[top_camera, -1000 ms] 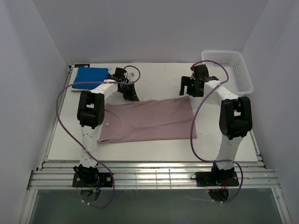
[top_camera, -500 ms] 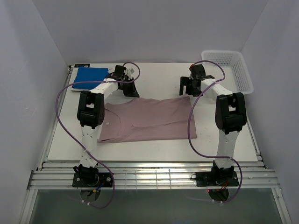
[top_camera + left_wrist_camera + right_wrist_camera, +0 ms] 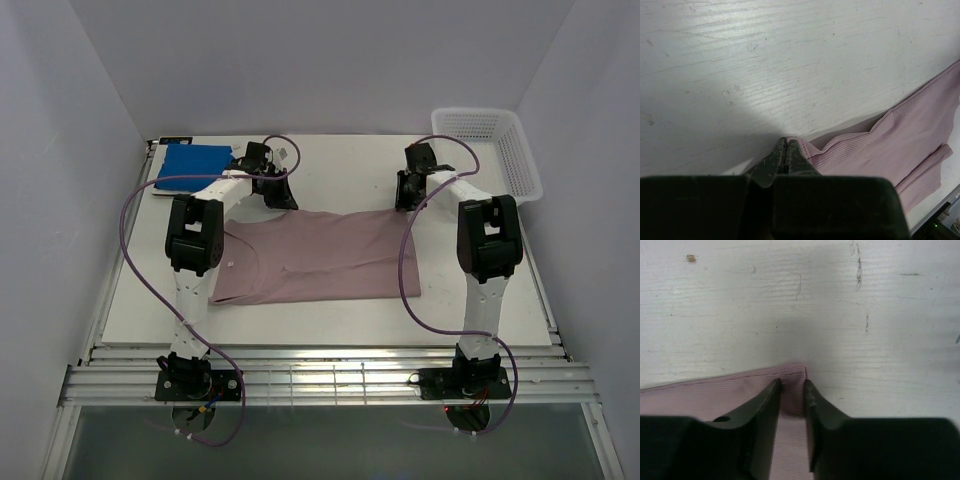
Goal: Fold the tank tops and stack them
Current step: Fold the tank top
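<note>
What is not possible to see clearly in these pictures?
1. Right gripper: right wrist view, fingers flank the pink tank top corner; whether they pinch it is unclear.
2. Left gripper: left wrist view, shut fingers hide how much cloth they hold.
3. Blue tank top: top view, too small to count its folds.

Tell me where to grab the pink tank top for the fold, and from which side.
Pinch the pink tank top at its right far corner and on its far edge, about a third of the way in from the left, from above: it lies flat; only edges offer a lip. The left gripper is shut on the far edge; the right gripper straddles the corner.
</note>
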You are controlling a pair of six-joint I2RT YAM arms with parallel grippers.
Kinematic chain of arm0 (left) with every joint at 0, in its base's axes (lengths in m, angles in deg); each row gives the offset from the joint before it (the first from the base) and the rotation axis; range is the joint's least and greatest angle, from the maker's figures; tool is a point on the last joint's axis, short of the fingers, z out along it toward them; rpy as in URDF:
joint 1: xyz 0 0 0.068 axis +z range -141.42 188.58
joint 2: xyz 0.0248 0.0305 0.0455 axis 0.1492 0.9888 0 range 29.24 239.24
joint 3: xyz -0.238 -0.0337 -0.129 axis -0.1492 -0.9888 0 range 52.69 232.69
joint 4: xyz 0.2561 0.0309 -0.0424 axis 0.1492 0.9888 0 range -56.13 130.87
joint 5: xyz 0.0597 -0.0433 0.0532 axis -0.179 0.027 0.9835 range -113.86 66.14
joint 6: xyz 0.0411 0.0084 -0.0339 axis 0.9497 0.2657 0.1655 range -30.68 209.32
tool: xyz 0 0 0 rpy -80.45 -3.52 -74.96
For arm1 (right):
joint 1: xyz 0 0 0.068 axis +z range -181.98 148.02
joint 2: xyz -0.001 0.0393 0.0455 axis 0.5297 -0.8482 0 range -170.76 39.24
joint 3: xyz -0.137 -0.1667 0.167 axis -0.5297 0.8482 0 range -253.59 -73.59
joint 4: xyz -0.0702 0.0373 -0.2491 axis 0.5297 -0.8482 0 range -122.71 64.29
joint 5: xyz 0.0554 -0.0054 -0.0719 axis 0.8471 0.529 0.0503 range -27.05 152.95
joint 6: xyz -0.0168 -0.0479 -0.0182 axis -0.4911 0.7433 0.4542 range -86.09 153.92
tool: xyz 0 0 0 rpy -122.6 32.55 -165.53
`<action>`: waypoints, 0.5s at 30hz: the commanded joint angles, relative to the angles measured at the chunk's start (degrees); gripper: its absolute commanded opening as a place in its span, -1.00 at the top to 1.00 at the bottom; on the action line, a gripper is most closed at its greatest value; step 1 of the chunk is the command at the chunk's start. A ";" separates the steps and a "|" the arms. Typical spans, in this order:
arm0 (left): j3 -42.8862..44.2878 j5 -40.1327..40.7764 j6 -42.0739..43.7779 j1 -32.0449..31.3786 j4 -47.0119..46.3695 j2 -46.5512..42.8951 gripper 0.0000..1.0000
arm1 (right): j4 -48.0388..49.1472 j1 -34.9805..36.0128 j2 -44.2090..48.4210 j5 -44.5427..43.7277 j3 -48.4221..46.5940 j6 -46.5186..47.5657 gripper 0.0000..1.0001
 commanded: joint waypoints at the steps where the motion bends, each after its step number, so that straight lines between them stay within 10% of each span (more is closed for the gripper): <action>1: -0.20 0.82 0.76 -0.29 -1.07 -4.34 1.00 | 1.73 0.16 -0.72 -1.60 -0.86 -0.63 0.45; 4: -0.02 1.52 0.76 -0.29 -1.07 -4.43 1.00 | 1.47 0.16 -0.28 -2.12 -1.12 -0.64 0.84; 15: -4.84 -0.05 1.11 -0.37 -4.31 -8.99 1.00 | 9.70 0.17 9.54 -0.64 5.54 2.88 0.85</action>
